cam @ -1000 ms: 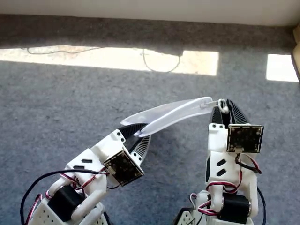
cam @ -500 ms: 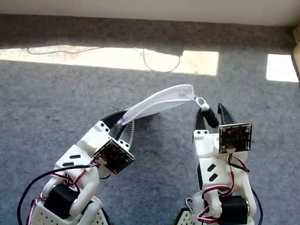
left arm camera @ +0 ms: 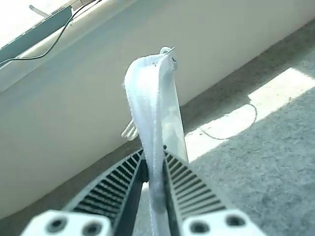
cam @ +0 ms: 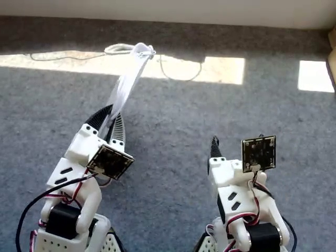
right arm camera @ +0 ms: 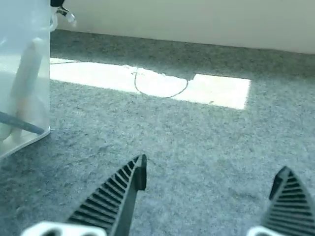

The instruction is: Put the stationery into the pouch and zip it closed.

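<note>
Clear plastic, the pouch (cam: 127,79) is pinched at one end between the ribbed black fingers (left arm camera: 115,182) of the left pincer (cam: 112,114), which are pressed together on it. The rest of the pouch juts out past the fingertips, held up off the grey carpet (cam: 178,105). In the left wrist view it stands edge-on. Its white zipper strip (left arm camera: 150,113) runs straight away from the pincer to the far end, where the small metal zip pull (left arm camera: 168,52) sits. Whether the zip is shut along its whole length cannot be told.

The right pincer (right arm camera: 214,164) is spread wide with nothing between its fingers and bare carpet beneath the gap. The pouch is well apart from it, ahead and off toward the left arm's side. From the right wrist the pouch shows its flat side. Through the plastic a pale stick-shaped item (right arm camera: 27,73) and a thin dark one (right arm camera: 19,126) can be seen, both lying inside near the lower corner. What kind of stationery they are is not clear.

Beyond both pincers a sunlit strip (cam: 226,69) crosses the carpet. A thin cable (right arm camera: 161,96) loops across it, and a pale wall (right arm camera: 197,19) rises past that. The far end of the pouch reaches out over this bright strip, well ahead of the left pincer.
</note>
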